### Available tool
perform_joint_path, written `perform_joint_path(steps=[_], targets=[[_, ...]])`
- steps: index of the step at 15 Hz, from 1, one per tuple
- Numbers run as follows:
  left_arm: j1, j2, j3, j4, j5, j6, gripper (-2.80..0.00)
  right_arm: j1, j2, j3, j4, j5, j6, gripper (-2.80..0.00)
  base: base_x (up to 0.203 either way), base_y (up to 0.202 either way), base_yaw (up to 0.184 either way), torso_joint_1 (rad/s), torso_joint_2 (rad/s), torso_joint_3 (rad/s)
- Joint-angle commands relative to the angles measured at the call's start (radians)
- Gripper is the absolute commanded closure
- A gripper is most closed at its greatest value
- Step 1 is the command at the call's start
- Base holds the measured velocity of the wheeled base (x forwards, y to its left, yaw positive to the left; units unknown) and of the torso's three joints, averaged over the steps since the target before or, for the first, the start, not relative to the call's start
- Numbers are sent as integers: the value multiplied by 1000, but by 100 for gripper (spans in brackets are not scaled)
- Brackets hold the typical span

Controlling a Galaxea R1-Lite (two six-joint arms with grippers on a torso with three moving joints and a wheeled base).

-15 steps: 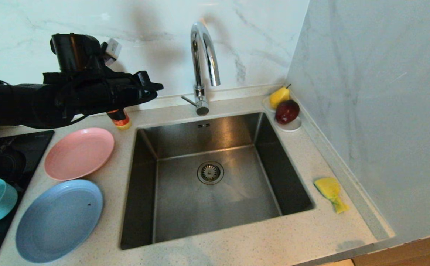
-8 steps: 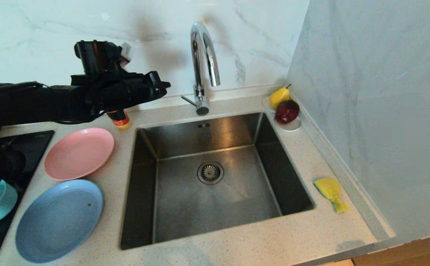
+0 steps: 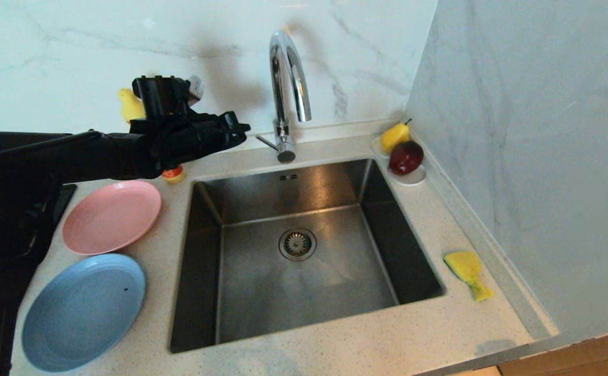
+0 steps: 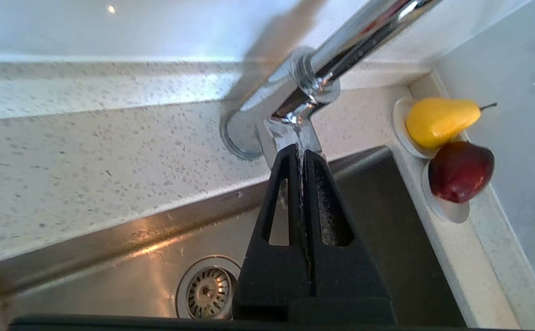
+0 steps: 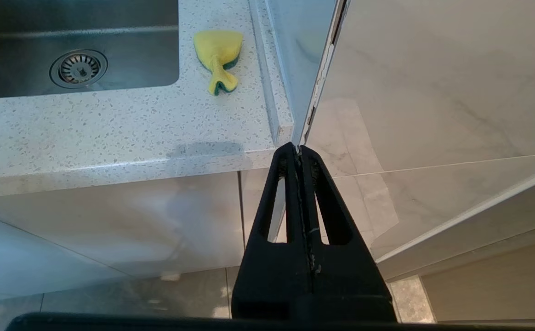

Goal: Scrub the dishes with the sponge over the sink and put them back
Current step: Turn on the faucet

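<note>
Marble-backed counter framed the sink (image 3: 304,250), where the left gripper (image 3: 238,130), shut and empty, hovered by the tap (image 3: 285,78) (right gripper (image 5: 299,149) shut, parked), so reaching was in hand; next it must go on, shut, to the tap's handle.

Yellow pear (image 3: 395,136) and dark red apple (image 3: 406,157) are sitting touching on white saucers (image 3: 411,178) in the speckled countertop (image 3: 335,342) corner; orange-labelled bottle (image 3: 172,173) is standing beside the marble backsplash (image 3: 74,47).

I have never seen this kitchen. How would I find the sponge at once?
Start at the square stainless-steel sink set in the speckled countertop. On the counter strip between the sink's right rim and the marble side wall lies a small crumpled yellow sponge with a green edge. Unlike the yellow pear farther back, it is flat and on no saucer.
</note>
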Motion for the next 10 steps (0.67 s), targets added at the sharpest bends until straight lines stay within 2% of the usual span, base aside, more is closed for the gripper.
perform_joint_path(steps=[1, 10], targets=[[-8, 10, -3, -3, -12, -1, 0, 0, 0, 0, 0, 0, 0, 0, 0, 0, 0, 0, 0, 0], [-33, 45, -1, -36, 6, -1, 0, 0, 0, 0, 0, 0, 0, 0, 0, 0, 0, 0, 0, 0]])
